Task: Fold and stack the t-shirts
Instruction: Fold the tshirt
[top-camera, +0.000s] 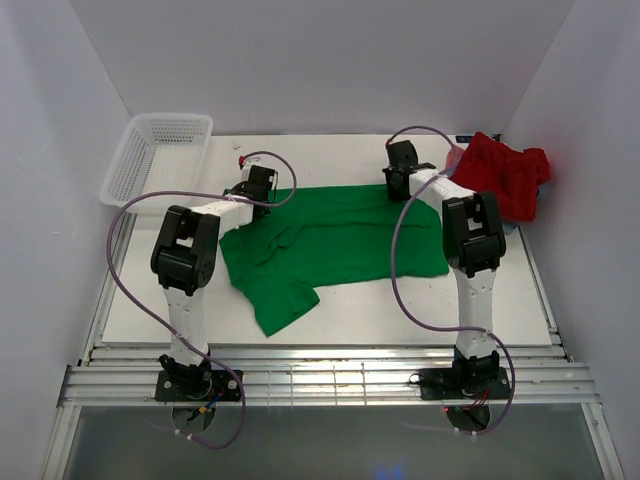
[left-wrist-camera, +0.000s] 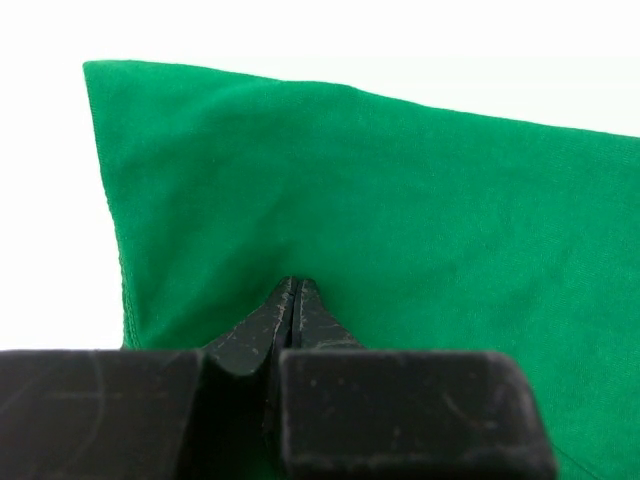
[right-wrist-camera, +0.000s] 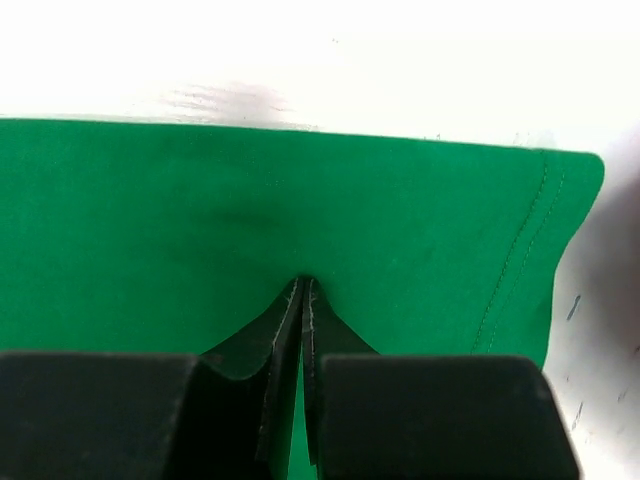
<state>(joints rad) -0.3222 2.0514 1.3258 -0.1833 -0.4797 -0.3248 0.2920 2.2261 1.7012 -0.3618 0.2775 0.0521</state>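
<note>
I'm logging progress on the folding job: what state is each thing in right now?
bright green cloth t-shirt: folded in half lengthwise
red cloth t-shirt: crumpled heap, far right corner
white plastic mesh basket: upright, nothing visible inside
left gripper: shut, resting on the green t-shirt's far edge
right gripper: shut, resting on the same far edge

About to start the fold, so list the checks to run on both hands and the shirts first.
1. Grip of left hand on green t-shirt: not ok, shut tips only resting on the cloth.
2. Grip of right hand: not ok, shut tips only resting on the cloth.
3. Both layers caught: cannot tell.
4. Shirt lying flat: not ok, near left part rumpled.
5. Path clear of red t-shirt: ok, heaped far right.
</note>
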